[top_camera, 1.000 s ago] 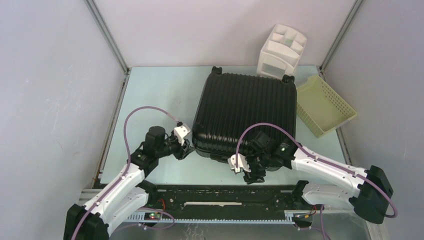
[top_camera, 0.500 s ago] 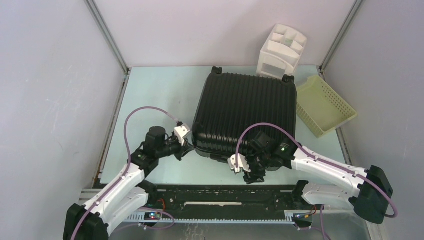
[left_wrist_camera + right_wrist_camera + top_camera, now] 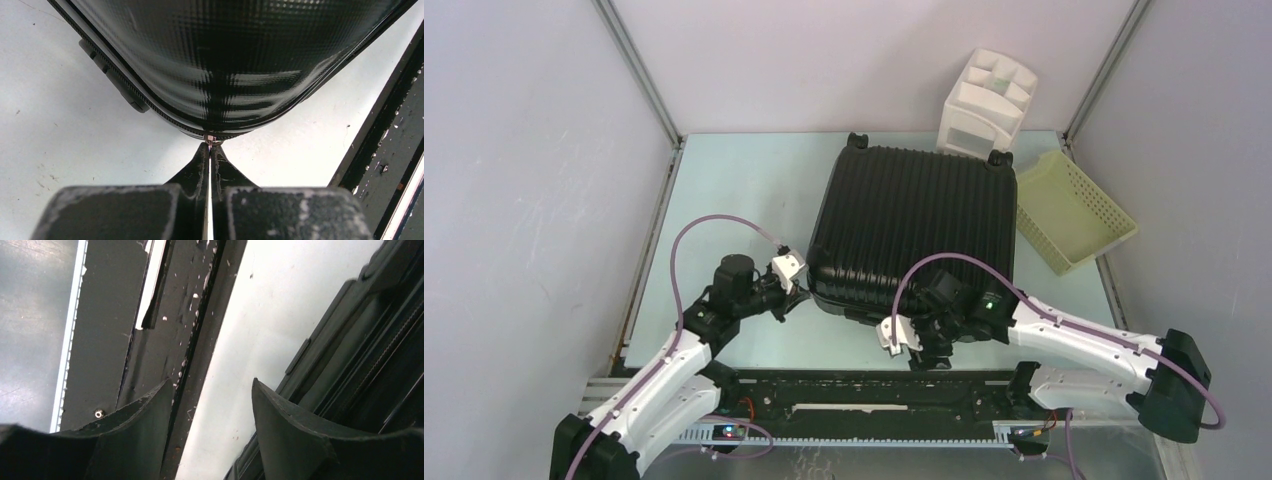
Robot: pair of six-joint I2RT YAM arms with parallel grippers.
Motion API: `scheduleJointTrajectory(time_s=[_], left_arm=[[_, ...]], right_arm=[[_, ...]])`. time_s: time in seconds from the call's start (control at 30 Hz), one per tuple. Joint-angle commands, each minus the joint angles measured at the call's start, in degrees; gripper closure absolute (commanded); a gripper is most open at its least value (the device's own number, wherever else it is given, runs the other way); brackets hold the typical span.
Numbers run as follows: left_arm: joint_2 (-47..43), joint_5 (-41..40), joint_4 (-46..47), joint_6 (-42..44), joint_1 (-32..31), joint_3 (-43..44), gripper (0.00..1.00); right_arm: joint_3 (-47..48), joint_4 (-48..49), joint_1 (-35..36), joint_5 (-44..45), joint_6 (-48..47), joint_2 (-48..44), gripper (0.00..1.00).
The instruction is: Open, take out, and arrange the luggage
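Observation:
The luggage (image 3: pixel 914 225), a large black ribbed hard-shell suitcase, lies flat and closed in the middle of the table. My left gripper (image 3: pixel 799 293) is at its near left corner. In the left wrist view the gripper (image 3: pixel 210 146) is shut, its tips pinching a small metal zipper pull (image 3: pixel 210 139) on the zipper line of the shell (image 3: pixel 225 65). My right gripper (image 3: pixel 921 352) hangs open by the suitcase's near edge. The right wrist view shows its fingers (image 3: pixel 210 382) apart over bare table, with the suitcase side (image 3: pixel 380 340) to their right.
A white drawer organizer (image 3: pixel 984 100) stands at the back right. A pale yellow perforated basket (image 3: pixel 1072 210) sits right of the suitcase. A black rail (image 3: pixel 864 385) runs along the table's near edge, close to my right gripper. Grey walls enclose three sides.
My left gripper has closed at the suitcase corner, onto the zipper pull. My right gripper has shifted slightly left and opened a little wider.

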Motion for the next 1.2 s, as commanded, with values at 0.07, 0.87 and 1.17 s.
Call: scheduleJointTrajectory(time_s=[0.07,0.87,1.17], left_arm=[[-0.27,-3.96,-0.47,1.49,-0.01,3.60,1.00],[-3.01,-5.27,1.75,2.08,-0.01,2.83,1.00],[-3.34,-6.82,1.31,2.77,-0.01,3.12,1.00]], right_arm=[[3.18,6.45,9.47,11.37,2.88,1.70,0.31],[-3.07,26.96,17.21,38.43,12.08,4.36,0.39],[-3.32,26.27,18.67,39.91,14.02,10.14,0.68]])
